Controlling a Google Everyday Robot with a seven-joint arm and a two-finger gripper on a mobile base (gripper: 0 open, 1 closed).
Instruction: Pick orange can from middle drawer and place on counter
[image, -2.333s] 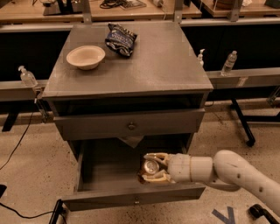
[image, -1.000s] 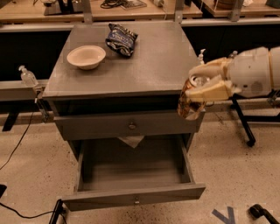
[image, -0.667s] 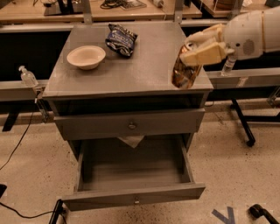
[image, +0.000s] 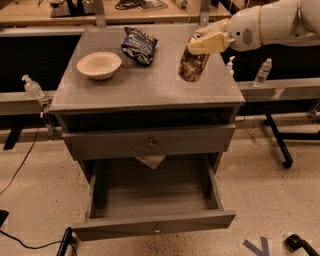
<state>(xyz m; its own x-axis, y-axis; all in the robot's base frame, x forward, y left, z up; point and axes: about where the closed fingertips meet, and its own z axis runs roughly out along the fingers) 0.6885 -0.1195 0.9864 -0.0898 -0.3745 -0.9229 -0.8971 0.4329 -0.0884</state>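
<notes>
I log: pale shallow round bowl (image: 99, 65), inside plain, left on the scuffed grey bench (image: 150, 92); dark crinkled snack bag (image: 139, 45) behind-right of it. Below, wide dark-grey middle drawer (image: 155, 200) pulled out, floor showing. Right: small orange-brown can (image: 192, 67), tilted over the bench, gripped at its top by my tan-fingered tool (image: 201, 47); white arm (image: 280, 22) enters from right.
</notes>
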